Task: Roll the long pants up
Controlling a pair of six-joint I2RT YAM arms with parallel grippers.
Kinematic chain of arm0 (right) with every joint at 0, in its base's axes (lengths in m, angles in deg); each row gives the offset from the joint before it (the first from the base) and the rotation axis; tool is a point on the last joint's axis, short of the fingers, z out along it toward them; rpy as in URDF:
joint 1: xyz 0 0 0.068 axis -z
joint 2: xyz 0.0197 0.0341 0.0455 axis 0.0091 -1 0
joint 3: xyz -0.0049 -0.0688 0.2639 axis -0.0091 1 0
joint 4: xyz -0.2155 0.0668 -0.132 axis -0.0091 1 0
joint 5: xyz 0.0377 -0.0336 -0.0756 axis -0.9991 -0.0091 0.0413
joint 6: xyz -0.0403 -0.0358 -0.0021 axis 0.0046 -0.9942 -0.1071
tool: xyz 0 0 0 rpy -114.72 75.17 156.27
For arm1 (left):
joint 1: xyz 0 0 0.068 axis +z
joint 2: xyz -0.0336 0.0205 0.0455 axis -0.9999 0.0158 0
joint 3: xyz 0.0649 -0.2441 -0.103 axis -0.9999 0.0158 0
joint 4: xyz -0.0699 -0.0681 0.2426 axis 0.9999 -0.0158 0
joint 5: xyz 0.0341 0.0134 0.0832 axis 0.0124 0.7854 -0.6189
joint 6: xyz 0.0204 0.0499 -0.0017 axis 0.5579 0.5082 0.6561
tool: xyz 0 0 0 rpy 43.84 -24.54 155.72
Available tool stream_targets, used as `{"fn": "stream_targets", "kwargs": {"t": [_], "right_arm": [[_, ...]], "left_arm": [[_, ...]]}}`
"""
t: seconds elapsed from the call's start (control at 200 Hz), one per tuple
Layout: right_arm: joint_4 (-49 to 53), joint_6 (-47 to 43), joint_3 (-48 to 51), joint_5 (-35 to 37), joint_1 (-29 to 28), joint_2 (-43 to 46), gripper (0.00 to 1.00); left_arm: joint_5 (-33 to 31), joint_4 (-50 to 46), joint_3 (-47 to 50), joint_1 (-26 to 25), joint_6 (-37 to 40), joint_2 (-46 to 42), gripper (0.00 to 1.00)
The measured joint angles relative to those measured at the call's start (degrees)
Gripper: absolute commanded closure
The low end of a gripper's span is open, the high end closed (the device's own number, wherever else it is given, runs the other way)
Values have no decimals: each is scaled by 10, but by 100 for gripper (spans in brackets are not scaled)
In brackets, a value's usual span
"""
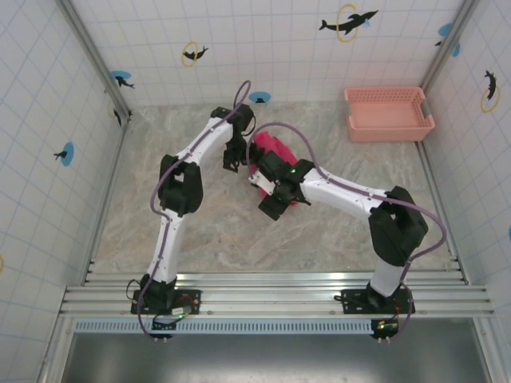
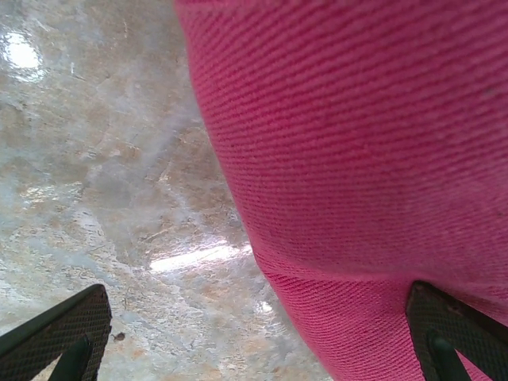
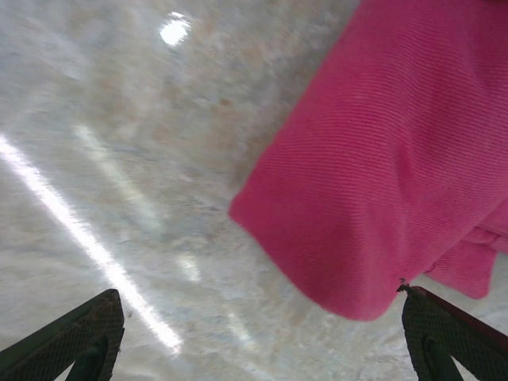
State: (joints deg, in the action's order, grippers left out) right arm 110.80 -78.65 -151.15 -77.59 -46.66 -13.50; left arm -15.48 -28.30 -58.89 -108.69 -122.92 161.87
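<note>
The long pants (image 1: 268, 147) lie as a compact magenta-red bundle on the marble table, partly hidden under my right wrist. My left gripper (image 1: 233, 161) hovers at the bundle's left side. In the left wrist view the pants (image 2: 357, 159) take up the right half; the left gripper (image 2: 258, 321) is open, and its right finger (image 2: 444, 333) is against the cloth. My right gripper (image 1: 268, 201) sits just in front of the bundle. In the right wrist view a rounded end of the pants (image 3: 381, 175) lies ahead to the right, and the right gripper (image 3: 262, 309) is open with nothing between its fingers.
A salmon-pink lattice basket (image 1: 389, 113) stands at the back right by the tiled wall. Bare marble table (image 1: 207, 231) stretches in front of the bundle. Tiled walls close in the left, back and right sides.
</note>
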Motion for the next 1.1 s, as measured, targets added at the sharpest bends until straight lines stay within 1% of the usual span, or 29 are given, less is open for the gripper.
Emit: {"fn": "stream_targets", "kwargs": {"t": [0.09,0.195,0.335,0.49,0.575,0.631,0.686,0.721,0.766,0.796,0.821,0.866,0.921,0.966,1.006,1.101], "right_arm": [[-36,0,0,76,-14,-35,6],[-81,-1,-1,145,-34,-76,5],[-105,5,-30,220,-47,-143,6],[-123,21,-56,320,-51,-183,6],[-127,26,-70,351,-49,-200,9],[-127,25,-76,358,-47,-207,15],[-126,19,-82,349,-43,-212,30],[-125,15,-85,334,-38,-214,33],[-123,8,-88,313,-27,-216,44],[-117,3,-92,297,-20,-216,47],[-112,-3,-97,279,-12,-214,49],[-109,-13,-101,241,2,-207,57],[-109,-25,-103,190,20,-196,60],[-108,-26,-103,144,37,-187,65],[-104,-27,-103,94,57,-178,66],[-123,-2,-103,-36,114,-166,69]], "left_arm": [[7,0,-1,0,1,3,2],[16,-2,-2,0,2,5,2],[27,-6,-3,0,7,9,2],[31,-6,-3,1,15,10,2],[35,-3,1,4,15,10,3],[38,3,4,7,15,10,2],[41,5,6,12,16,10,3],[41,7,9,14,15,10,3],[42,15,10,19,15,10,3],[42,21,11,23,13,10,2],[43,28,11,26,12,10,3],[49,41,11,31,9,8,2],[54,59,9,35,2,4,3],[49,69,6,37,-1,-1,2],[45,76,4,42,-3,-6,2],[39,38,6,55,5,-23,2]]}}
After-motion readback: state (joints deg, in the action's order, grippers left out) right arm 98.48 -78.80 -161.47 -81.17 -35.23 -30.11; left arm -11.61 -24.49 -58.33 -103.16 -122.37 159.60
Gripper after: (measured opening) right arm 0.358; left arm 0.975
